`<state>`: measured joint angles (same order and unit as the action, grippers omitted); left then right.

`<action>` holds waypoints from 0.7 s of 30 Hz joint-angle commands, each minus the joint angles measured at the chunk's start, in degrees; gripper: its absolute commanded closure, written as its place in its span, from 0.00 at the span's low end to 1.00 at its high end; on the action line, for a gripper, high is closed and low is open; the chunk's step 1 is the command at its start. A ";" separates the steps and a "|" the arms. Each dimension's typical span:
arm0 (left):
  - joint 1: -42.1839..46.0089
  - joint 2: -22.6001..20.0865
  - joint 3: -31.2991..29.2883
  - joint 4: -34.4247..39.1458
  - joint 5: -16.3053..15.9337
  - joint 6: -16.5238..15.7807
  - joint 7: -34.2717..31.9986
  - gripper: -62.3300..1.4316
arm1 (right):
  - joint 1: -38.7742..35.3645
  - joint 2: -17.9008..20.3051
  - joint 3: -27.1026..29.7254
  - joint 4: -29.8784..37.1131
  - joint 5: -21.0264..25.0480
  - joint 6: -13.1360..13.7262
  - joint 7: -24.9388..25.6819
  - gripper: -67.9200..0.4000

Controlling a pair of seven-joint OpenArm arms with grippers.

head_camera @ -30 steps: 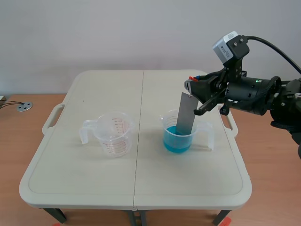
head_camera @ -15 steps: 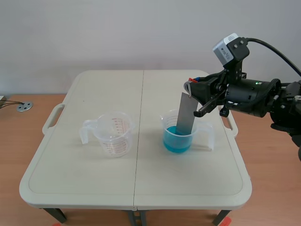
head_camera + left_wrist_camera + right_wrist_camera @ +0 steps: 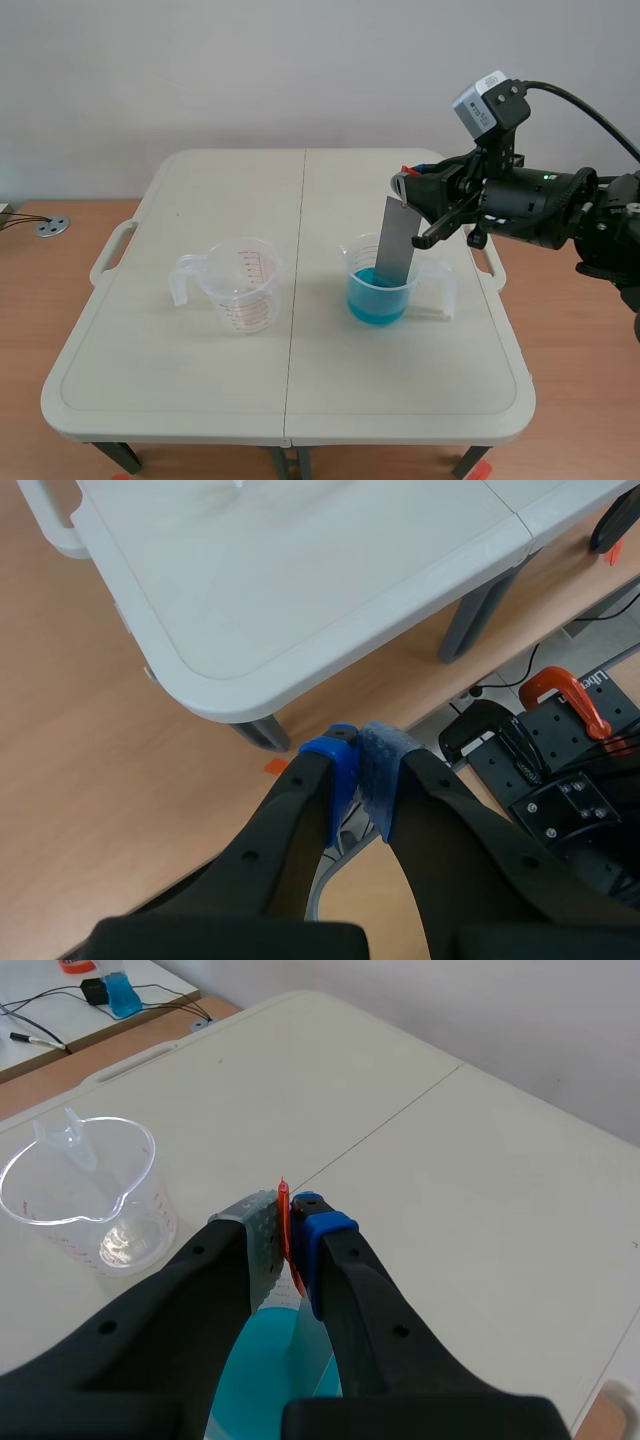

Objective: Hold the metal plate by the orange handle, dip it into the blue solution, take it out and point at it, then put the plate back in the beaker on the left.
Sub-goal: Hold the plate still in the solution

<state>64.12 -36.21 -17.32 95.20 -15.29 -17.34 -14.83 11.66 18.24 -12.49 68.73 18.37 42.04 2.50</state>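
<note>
Right tool (image 3: 403, 183) is pinching the orange handle (image 3: 284, 1218) and is holding station, w/ no visible shift vs. prior frames. Metal plate (image 3: 394, 240) is hanging near-upright, its lower end sitting in the blue solution (image 3: 375, 302) inside the right beaker (image 3: 352, 262). Dip is judged under way; lift-out, pointing and return to the left beaker (image 3: 240, 285) are pending. Left tool (image 3: 362, 770) is idling pressed together on nothing, off the worktop (image 3: 200, 370) edge.
</note>
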 commanded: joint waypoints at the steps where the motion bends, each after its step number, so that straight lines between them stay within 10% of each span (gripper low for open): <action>1: 0.07 0.15 -0.07 0.61 -0.57 0.04 -0.81 0.95 | -0.24 0.17 0.04 -0.13 -0.44 0.68 -0.63 0.97; 21: -0.33 0.15 -0.07 0.61 -4.04 -0.13 -3.80 0.95 | -0.24 0.17 0.04 -0.13 -0.44 0.68 -0.68 0.97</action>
<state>63.94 -36.21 -17.32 95.20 -18.76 -17.56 -17.87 11.66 18.24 -12.49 68.73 18.35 42.04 2.48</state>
